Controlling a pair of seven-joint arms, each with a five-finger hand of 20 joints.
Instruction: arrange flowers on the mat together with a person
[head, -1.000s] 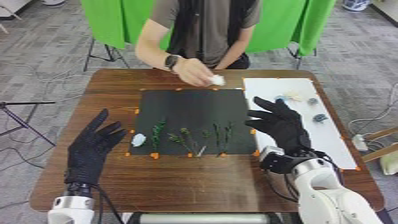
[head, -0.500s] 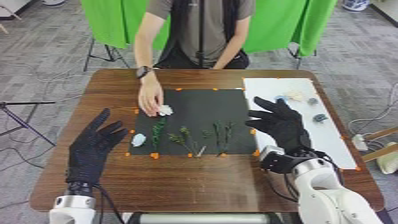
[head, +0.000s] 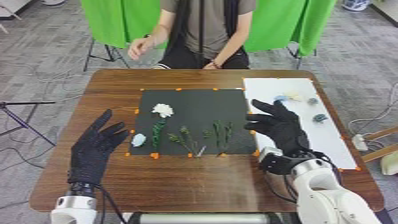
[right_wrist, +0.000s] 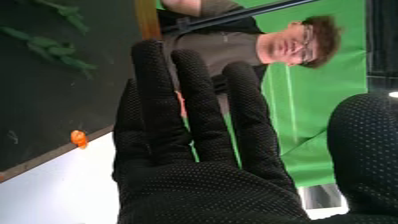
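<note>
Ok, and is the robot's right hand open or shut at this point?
Open: in the right wrist view, the right hand has straight fingers, the thumb apart from them, gripping nothing.

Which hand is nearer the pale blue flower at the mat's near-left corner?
Left. In the head view, the left hand is just left of the pale blue flower; the right hand is across the mat, by its right edge.

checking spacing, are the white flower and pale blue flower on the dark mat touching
Apart: the head view shows dark mat between the white flower and the pale blue flower.
</note>
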